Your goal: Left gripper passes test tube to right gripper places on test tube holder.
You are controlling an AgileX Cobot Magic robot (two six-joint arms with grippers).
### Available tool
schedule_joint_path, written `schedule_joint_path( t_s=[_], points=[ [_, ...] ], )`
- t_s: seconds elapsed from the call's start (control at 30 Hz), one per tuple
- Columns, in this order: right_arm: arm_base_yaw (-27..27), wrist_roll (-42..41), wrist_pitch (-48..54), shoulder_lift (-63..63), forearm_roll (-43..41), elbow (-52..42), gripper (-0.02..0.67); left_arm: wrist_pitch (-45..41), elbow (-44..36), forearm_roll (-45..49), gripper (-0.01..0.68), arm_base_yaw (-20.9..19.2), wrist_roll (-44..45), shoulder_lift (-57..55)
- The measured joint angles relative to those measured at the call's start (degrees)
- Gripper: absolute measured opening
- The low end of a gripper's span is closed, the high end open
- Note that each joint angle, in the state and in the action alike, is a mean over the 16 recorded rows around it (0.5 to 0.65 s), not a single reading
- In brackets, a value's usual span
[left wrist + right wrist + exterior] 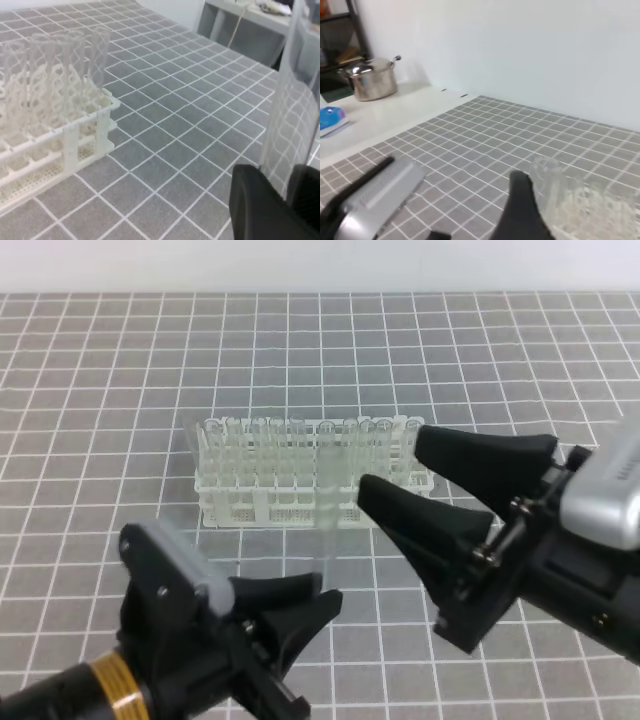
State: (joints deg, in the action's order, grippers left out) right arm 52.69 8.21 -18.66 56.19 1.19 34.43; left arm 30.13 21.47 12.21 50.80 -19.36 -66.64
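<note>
While our left gripper (305,605) pinches the lower end of the tube (326,505), the tube stands upright in front of the rack (240,508), its top reaching level with the rack's upper edge in the high view. Its jaws are nearly together, closed on the glass — the left wrist view shows the tube (290,100) rising between the dark fingers (260,205) at the lower right. Our right gripper (390,462) has its jaws spread wide, one finger pointing at the rack's right end, the other ending just right of the tube; we see nothing between them, and we cannot tell whether the lower fingertip touches the tube. Clear tubes stand in the rack, which sits on the grey gridded mat (100,390), beyond both grippers. In the right wrist view one dark finger (520,210) shows at the bottom, with the rack (585,205) blurred to its right. Far left of the rack in that view a steel pot (370,80) sits on a white counter (395,115), beside a blue object (330,120).
</note>
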Motion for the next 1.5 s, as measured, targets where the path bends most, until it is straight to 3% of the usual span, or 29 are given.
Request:
schedule_joint_path(
  t_s=[0.5, 1.13, 1.5],
  points=[
    [0.0, 14.9, -5.1, 8.6, -15.0, 3.0, 0.457, 8.3, -3.4, -3.3, 0.034, 0.0, 3.9, 0.1],
    [0.0, 15.6, -9.6, 14.7, -15.7, 6.6, 0.452, 8.6, -3.5, -3.4, 0.022, 0.0, 5.5, 0.1],
    [0.0, 16.2, -10.1, 15.2, -15.9, 6.7, 0.393, 8.5, -3.6, -4.0, 0.034, 0.0, 5.4, 0.1]
  ],
)
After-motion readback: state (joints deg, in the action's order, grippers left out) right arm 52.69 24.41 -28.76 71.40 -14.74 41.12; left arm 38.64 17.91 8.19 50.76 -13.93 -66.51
